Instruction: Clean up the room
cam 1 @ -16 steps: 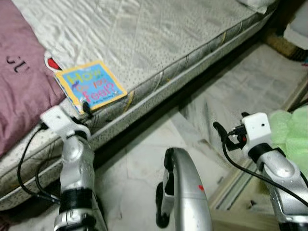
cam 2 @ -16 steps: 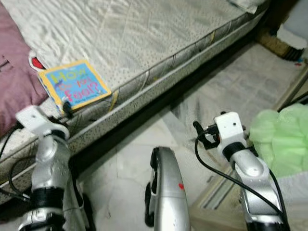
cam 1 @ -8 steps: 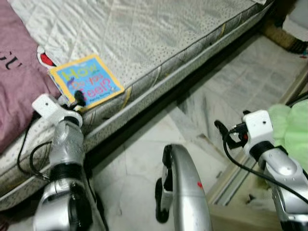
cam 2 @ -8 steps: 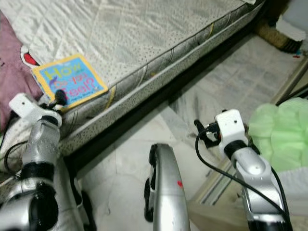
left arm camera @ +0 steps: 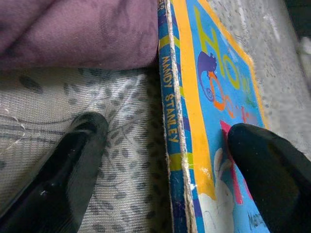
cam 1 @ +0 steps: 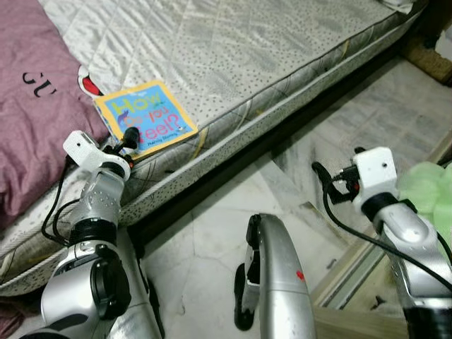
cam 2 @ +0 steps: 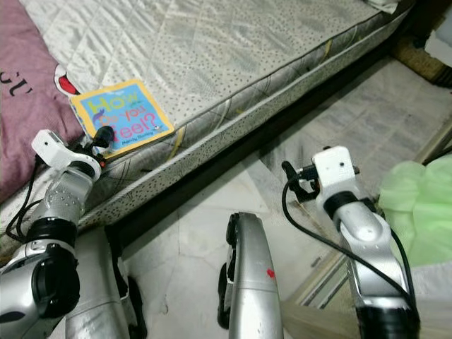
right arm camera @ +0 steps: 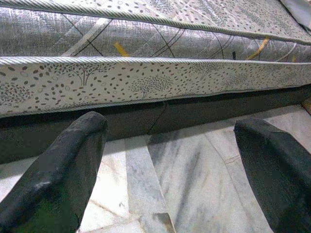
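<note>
Left eye view: the left gripper (cam 1: pixel 127 143) has moved slightly down and sideways at the mattress (cam 1: pixel 233 49) edge since the earlier frames, its tips now touching the near corner of the book (cam 1: pixel 145 117); the camera has also shifted. The book lies flat, cover up, near the mattress edge, just beside the purple blanket (cam 1: pixel 35 92). It sits askew, a corner toward the robot, its title lines running diagonally up toward the right. The right gripper (cam 1: pixel 319 174) hangs over the marble floor (cam 1: pixel 205 247), beside a green bag (cam 1: pixel 427 187).

Right eye view: same layout; the book (cam 2: pixel 121 116) rests between blanket and mattress edge, left gripper (cam 2: pixel 102 135) at its near corner.

Left wrist view: fingers (left arm camera: pixel 63 170) apart, one on the mattress fabric beside the spine, the other resting on the cover; the book (left arm camera: pixel 204 107) extends lengthwise away from the camera, spine edge toward the blanket (left arm camera: pixel 73 29).

Right wrist view: fingers (right arm camera: pixel 58 170) spread wide, holding nothing, facing the mattress side (right arm camera: pixel 146 77) above the floor (right arm camera: pixel 184 179).
</note>
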You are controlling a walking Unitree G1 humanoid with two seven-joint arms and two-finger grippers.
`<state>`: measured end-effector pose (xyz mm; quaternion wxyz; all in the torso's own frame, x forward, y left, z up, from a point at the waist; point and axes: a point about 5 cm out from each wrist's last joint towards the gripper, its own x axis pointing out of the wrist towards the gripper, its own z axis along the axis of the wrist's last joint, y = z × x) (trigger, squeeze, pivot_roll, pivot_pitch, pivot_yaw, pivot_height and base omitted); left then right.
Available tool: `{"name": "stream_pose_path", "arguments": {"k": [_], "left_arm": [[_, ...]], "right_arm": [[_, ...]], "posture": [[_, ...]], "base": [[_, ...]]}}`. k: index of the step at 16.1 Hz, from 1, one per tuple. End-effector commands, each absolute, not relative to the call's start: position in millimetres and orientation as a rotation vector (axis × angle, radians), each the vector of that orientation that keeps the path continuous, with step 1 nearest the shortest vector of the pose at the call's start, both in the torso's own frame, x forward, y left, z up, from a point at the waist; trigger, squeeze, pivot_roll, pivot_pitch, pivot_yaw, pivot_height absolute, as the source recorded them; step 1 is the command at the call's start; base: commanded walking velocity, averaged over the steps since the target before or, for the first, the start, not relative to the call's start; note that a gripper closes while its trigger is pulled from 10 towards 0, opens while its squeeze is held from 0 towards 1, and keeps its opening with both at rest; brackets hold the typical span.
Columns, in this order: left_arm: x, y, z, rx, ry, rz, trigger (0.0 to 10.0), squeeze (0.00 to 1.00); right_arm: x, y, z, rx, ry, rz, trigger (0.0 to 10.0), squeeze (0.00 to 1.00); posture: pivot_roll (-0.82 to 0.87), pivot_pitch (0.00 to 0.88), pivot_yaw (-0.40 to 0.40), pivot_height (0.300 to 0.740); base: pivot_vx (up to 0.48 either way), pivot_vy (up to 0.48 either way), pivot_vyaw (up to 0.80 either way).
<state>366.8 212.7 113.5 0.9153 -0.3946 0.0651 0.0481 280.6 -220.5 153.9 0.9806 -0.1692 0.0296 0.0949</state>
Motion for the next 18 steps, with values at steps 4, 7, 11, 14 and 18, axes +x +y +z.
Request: {"name": "stream_pose_path", "arguments": {"k": [4, 7, 11, 14, 18], "left_arm": [[364.2, 169.7, 90.6, -0.904, 0.328, -0.105, 10.0, 0.0], [366.2, 164.5, 92.1, -0.87, 0.338, -0.133, 10.0, 0.0], [367.9, 155.8, 91.0, -0.877, 0.355, -0.159, 10.0, 0.0], [369.5, 149.9, 93.8, -0.941, 0.342, -0.195, 0.0, 0.0], [370.8, 144.1, 94.1, -0.957, 0.354, -0.208, 0.0, 0.0]], "right_arm": [[284.2, -215.9, 148.0, -0.335, 0.066, 0.192, 10.0, 0.0], [287.4, -214.8, 147.4, -0.332, 0.06, 0.19, 10.0, 0.0], [289.8, -212.1, 147.9, -0.33, 0.049, 0.194, 10.0, 0.0], [291.7, -211.9, 148.5, -0.33, 0.043, 0.194, 10.0, 0.0], [296.6, -209.5, 150.4, -0.327, 0.028, 0.195, 10.0, 0.0]], "posture": [[-0.28, 0.229, -0.127, 0.502], [-0.28, 0.222, -0.124, 0.502], [-0.27, 0.217, -0.123, 0.502], [-0.28, 0.206, -0.125, 0.502], [-0.28, 0.189, -0.118, 0.502]], "base": [[0.0, 0.0, 0.0], [0.0, 0.0, 0.0], [0.0, 0.0, 0.0], [0.0, 0.0, 0.0], [0.0, 0.0, 0.0]]}}
